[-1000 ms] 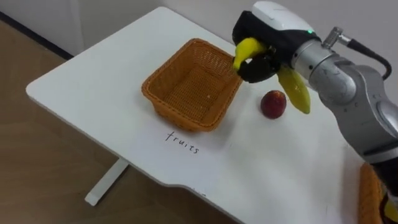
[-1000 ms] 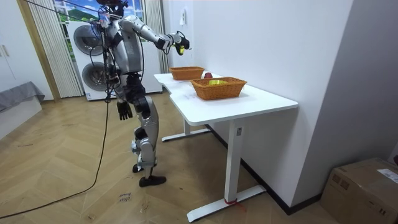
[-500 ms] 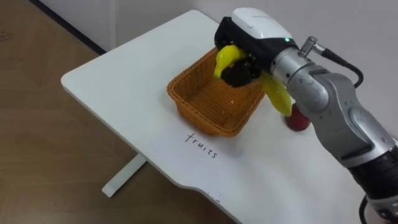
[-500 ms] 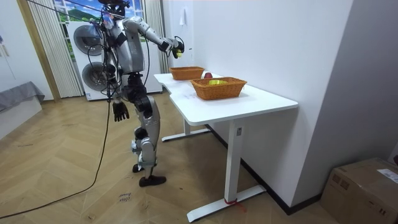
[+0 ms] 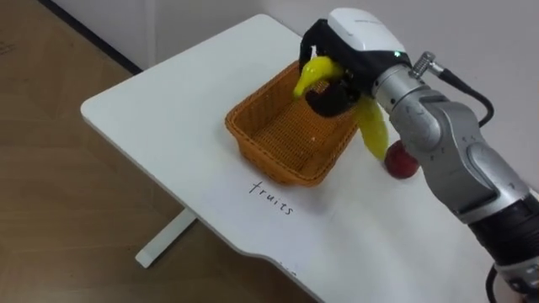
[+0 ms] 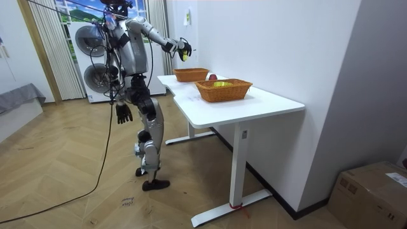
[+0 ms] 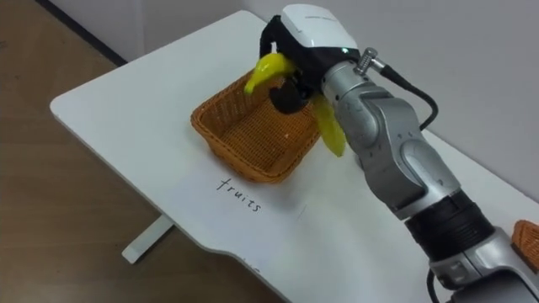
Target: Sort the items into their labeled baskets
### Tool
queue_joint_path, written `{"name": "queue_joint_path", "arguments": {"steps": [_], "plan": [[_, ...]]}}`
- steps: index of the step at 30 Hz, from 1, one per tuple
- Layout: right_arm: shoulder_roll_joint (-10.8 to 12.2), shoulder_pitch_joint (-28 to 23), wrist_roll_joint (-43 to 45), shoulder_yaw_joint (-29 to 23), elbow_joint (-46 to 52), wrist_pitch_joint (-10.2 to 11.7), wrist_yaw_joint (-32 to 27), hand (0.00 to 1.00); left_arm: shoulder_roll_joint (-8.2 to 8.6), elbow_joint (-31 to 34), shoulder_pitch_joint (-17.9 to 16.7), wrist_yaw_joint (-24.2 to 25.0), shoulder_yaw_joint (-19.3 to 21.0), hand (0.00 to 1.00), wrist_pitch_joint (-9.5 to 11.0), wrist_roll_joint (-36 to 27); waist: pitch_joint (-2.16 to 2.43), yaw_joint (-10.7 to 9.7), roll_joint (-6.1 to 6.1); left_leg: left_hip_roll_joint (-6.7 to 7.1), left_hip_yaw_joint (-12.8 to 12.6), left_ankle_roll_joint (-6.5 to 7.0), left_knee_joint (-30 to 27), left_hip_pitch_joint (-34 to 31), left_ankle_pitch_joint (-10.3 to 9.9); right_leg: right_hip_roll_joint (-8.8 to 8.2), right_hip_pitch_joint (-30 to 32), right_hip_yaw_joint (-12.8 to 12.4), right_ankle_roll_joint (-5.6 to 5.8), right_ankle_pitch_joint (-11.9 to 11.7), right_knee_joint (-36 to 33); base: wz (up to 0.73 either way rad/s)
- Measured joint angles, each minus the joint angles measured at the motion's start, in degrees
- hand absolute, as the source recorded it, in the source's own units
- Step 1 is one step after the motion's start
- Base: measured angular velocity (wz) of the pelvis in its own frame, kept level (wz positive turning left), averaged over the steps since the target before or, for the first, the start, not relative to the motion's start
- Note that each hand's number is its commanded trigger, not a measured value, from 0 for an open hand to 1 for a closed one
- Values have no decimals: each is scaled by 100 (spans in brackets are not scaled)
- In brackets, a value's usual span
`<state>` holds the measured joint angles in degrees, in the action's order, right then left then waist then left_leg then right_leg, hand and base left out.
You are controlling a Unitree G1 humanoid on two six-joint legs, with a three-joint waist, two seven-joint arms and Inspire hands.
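Yellow banana (image 5: 369,128) in curled right hand (image 5: 357,35)

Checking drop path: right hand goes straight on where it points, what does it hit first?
Probably nothing on the table: the right hand, fingers curled round the banana, points nearly level above the wicker basket's far right corner; the banana's hanging end may touch the rim. Depth is unclear.

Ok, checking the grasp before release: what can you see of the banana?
The banana is yellow and curved. The right hand grips its middle, fingers curled round it and hiding that part. One end points up and left, the longer end hangs down. It is in the air above the far corner of the wicker basket, apparently touching only the hand.
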<state>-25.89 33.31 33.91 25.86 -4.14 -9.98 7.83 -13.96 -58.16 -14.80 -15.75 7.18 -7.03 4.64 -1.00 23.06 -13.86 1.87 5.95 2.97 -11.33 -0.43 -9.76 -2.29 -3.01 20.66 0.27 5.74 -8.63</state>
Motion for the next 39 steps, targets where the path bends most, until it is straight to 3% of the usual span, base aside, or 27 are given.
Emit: {"name": "queue_joint_path", "arguments": {"steps": [6,39], "plan": [[0,3,-82,7,-248,58,-50,0,-83,1,-34,2,-56,0,0,3,-7,53,-23,4,40,-1,-6,10,0,1,-33,-19,0,0,0,3],[0,3,-111,7,-267,192,-54,0,-79,3,-53,15,-56,0,28,2,-42,51,18,7,66,-4,-5,-8,-1,2,-31,-2,1,0,1,0]]}}
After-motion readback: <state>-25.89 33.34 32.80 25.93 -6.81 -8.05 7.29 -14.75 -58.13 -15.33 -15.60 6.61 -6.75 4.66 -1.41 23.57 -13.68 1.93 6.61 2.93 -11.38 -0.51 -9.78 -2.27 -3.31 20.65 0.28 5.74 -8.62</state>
